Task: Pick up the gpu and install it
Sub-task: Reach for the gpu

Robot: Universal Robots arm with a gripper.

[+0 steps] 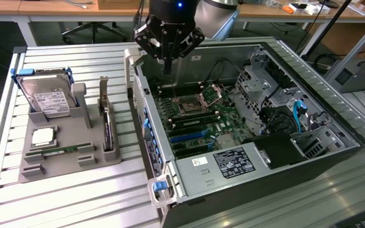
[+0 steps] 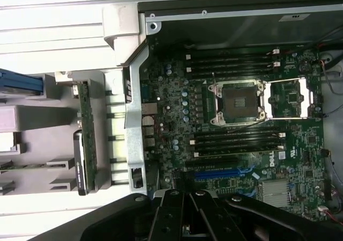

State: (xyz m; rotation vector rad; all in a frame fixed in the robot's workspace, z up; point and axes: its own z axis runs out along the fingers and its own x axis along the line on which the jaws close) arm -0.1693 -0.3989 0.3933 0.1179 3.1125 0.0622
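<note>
The gpu (image 1: 107, 126) stands on edge in a slot of the grey holder (image 1: 55, 167) at the exterior view's left, with its silver bracket at the far end. The wrist view also shows the gpu (image 2: 86, 136), as a thin green and dark strip beside the case wall. My gripper (image 1: 167, 66) hangs shut and empty above the left part of the open computer case (image 1: 189, 187), well apart from the gpu. Its dark fingers (image 2: 185, 219) are pressed together over the motherboard (image 2: 177, 128).
A hard drive (image 1: 49, 97), a processor (image 1: 43, 137) and a green memory stick (image 1: 59, 151) also sit in the holder. Inside the case are the processor socket (image 2: 238, 102), memory slots and a blue card slot (image 2: 220, 172). The case's rear wall (image 1: 141, 118) rises between holder and motherboard.
</note>
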